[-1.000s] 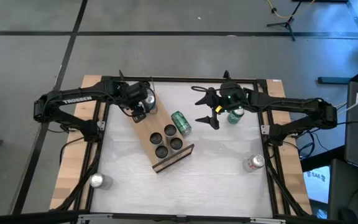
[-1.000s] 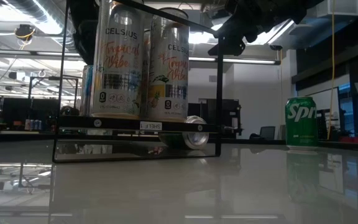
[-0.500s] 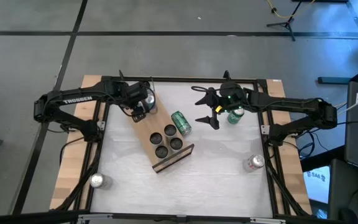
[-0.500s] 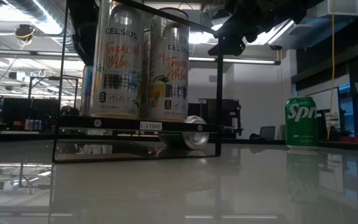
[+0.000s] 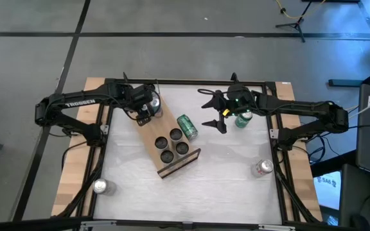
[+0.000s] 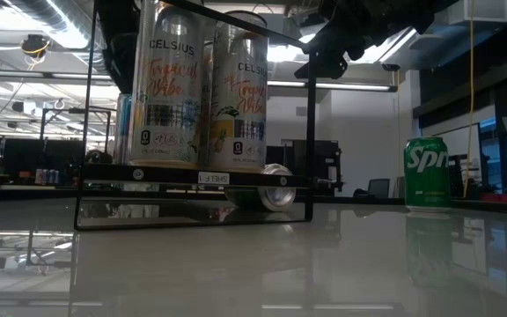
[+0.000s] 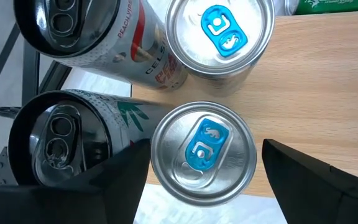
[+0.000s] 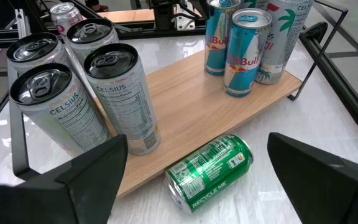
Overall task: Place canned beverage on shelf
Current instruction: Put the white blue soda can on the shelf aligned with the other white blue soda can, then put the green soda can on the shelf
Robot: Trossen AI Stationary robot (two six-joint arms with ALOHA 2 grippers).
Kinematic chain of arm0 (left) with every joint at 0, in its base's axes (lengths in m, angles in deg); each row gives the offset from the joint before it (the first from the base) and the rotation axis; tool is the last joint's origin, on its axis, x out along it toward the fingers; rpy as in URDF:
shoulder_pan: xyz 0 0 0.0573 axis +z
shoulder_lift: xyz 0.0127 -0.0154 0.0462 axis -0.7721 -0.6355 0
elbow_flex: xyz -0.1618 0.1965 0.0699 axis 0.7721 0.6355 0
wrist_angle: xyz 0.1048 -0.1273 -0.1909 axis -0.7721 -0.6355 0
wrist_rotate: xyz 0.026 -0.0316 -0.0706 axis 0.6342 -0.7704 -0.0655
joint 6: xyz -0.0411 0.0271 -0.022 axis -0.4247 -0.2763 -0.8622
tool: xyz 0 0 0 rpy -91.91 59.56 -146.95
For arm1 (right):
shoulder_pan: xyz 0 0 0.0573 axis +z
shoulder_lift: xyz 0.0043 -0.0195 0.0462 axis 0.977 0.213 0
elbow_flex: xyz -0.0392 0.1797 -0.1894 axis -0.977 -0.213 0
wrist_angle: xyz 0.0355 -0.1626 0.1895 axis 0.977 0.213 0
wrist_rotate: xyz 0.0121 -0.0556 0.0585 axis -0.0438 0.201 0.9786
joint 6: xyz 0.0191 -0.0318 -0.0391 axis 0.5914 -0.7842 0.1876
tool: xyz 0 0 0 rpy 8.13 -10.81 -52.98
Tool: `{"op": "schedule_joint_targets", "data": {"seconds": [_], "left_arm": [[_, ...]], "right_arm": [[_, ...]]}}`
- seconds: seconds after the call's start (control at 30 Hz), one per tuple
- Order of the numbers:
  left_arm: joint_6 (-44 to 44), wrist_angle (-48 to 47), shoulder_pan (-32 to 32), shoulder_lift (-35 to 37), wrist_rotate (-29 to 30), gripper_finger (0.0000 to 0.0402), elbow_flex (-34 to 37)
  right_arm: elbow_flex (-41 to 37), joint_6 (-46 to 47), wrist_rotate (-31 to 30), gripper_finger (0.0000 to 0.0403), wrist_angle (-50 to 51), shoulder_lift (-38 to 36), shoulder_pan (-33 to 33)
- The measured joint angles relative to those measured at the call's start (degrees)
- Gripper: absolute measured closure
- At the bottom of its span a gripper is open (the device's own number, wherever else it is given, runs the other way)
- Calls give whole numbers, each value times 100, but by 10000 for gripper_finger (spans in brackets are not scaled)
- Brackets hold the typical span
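Note:
The shelf (image 5: 154, 138), a light-wood board, lies slantwise on the white table. At its far end stand two blue-tabbed cans (image 7: 219, 37) and two black-topped cans (image 7: 51, 140). My left gripper (image 7: 207, 144) hangs open above that end and points down. Its fingers flank one blue-tabbed can (image 7: 202, 152), which stands upright on the board. Several Celsius cans (image 8: 120, 93) stand at the shelf's near end. A green can (image 5: 187, 126) lies on its side on the table beside the shelf. My right gripper (image 5: 212, 112) hovers open above the table right of it.
An upright green Sprite can (image 5: 243, 119) stands under my right arm. Silver cans stand at the near right (image 5: 262, 168) and near left (image 5: 100, 187). A black frame (image 5: 172, 82) borders the table. Bare tabletop (image 5: 217, 186) lies near the front edge.

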Motion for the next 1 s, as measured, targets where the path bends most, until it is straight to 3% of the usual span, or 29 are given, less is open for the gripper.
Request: {"op": "schedule_joint_targets", "data": {"seconds": [0.53,1.0], "left_arm": [[-149,0,0,95,0,104,0],[-166,15,0,935,-79,104,0]], "right_arm": [[0,-1,-1,23,-1,-1,-1],[0,-1,-2,23,-5,-1,1]]}}
